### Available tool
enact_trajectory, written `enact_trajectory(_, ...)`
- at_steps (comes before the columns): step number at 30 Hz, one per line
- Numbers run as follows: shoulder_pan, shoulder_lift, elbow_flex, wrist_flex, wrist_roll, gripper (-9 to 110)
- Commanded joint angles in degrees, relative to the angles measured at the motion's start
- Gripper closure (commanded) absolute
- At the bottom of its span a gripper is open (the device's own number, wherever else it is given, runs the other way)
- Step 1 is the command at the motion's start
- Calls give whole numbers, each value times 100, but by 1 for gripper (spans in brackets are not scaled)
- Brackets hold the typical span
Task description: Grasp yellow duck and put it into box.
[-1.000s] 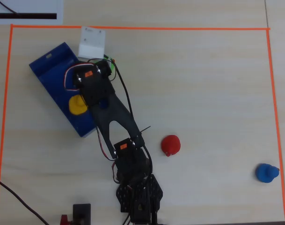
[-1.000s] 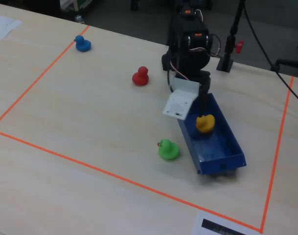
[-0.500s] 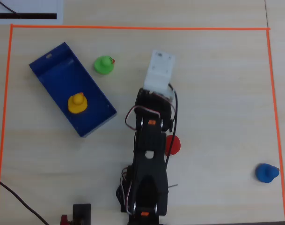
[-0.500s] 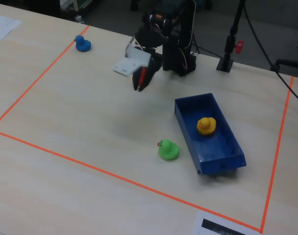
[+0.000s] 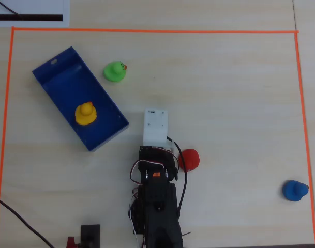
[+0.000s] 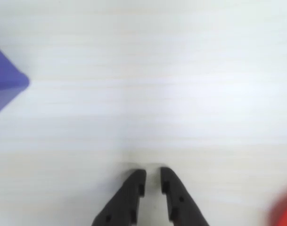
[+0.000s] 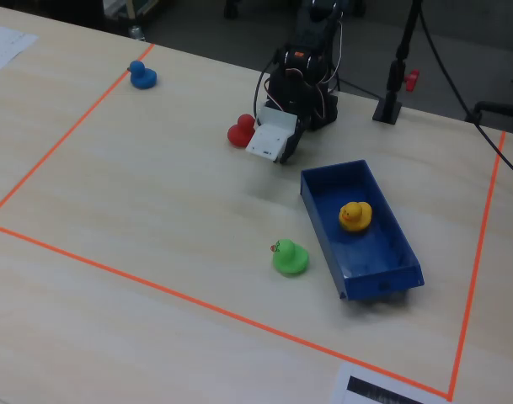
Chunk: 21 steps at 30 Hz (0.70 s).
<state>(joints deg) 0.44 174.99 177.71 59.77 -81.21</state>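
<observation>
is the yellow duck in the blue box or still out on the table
In. The yellow duck sits upright on the floor of the box, inside its walls; the fixed view shows the same.

A pale wooden table (image 7: 138, 194) marked with an orange tape border (image 7: 62, 135); a black arm (image 7: 302, 76) folded low at the far side, its white wrist block (image 7: 269, 139) tilted down toward the tabletop; the jaws sit hidden under that block, so their spread cannot be told. A red duck (image 7: 239, 132) sits just left of the jaws. A blue box (image 7: 391, 261) lies near them to the right, toward the camera; a yellow duck (image 7: 355, 215) rests inside it. A green duck (image 7: 290, 257) stands just beside the box's left wall; a blue duck (image 7: 141, 76) sits well apart, far left.
</observation>
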Motion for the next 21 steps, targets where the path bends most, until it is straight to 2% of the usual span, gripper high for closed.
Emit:
enact_trajectory(1, -220, 272, 44, 466, 70, 101)
enact_trajectory(10, -378, 879, 53, 1292, 167, 101)
enact_trajectory(21, -475, 1415, 53, 1564, 237, 101)
